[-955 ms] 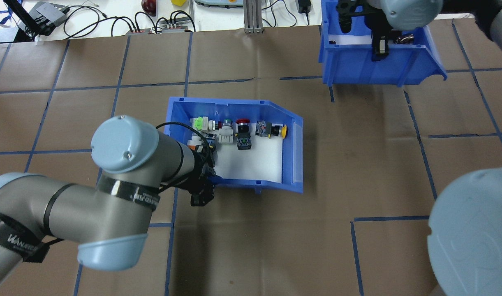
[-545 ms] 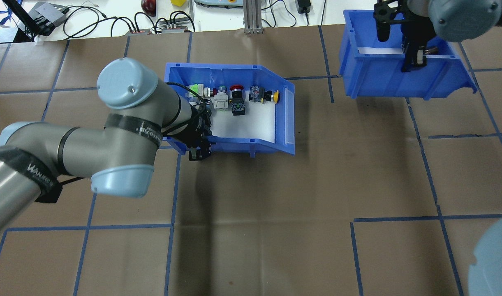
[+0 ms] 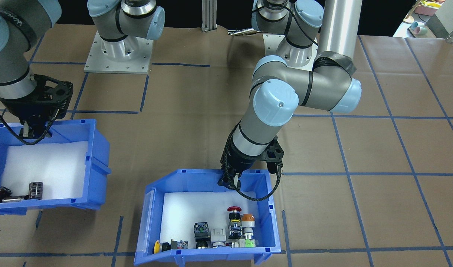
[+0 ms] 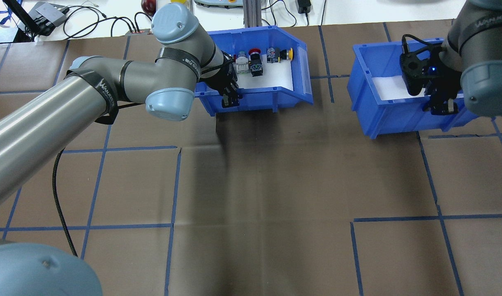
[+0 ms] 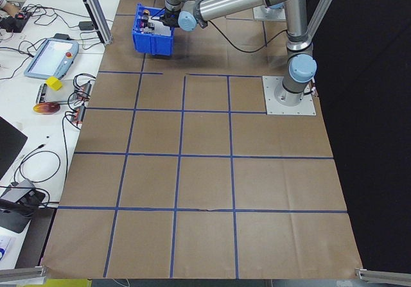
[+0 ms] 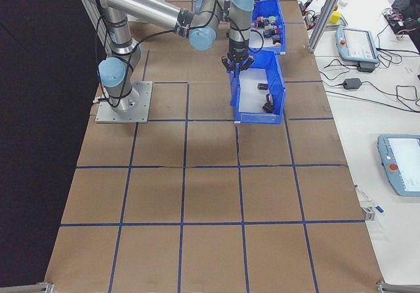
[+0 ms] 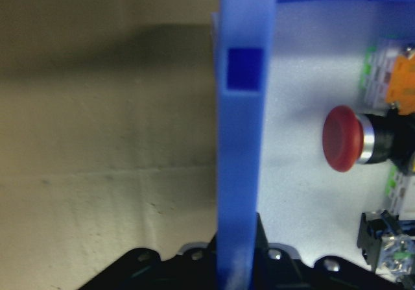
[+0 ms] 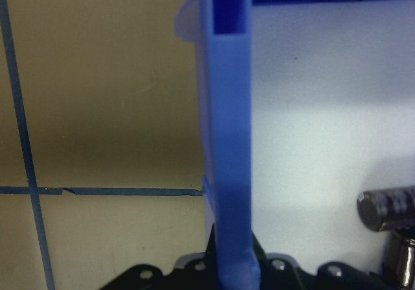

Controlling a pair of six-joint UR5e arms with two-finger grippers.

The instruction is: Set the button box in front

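Blue plastic forms the button box [image 4: 290,92], which sits at the far edge of the bench from the robot, next to the cable-strewn white worktop. Its white foam floor carries a row of push-buttons [image 3: 233,214] against the far wall, a red mushroom head [image 7: 342,138] among them. The left gripper [image 4: 230,98] is clamped on the box's near wall, one finger inside and one outside; the wrist view shows that wall running straight into the jaws. A short gap away along the same edge, towards the robot's right, a second blue bin [image 4: 382,117] holds dark cylinders [image 3: 35,190]. The right gripper [image 4: 440,107] pinches that bin's near wall the same way.
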